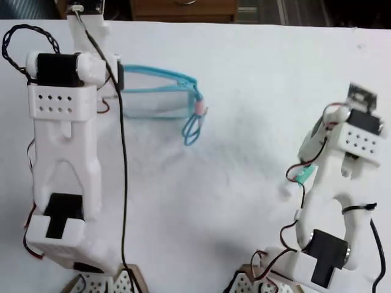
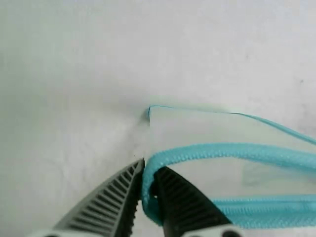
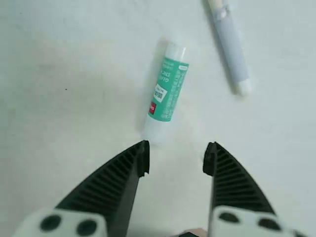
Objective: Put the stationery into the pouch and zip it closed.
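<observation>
I see pouch (image 1: 156, 101) on table (image 1: 256, 67), back left; glue stick (image 3: 168, 91) and pen (image 3: 229, 49) lie close, untouching, at right.

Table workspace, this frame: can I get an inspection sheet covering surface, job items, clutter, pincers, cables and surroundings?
Surface: white table.
Job's things: clear pouch with a turquoise zip edge lies on the table; glue stick and pen lie apart from each other on the table, outside the pouch.
Clutter: nothing seen.
Pincers: left pincer shut on the pouch's zip edge; right pincer open over the table near the glue stick's end, touching nothing.
Cables: black cable runs alongside the left arm; red and black wires on the right arm.
Surroundings: wooden furniture beyond the table's far edge.
</observation>
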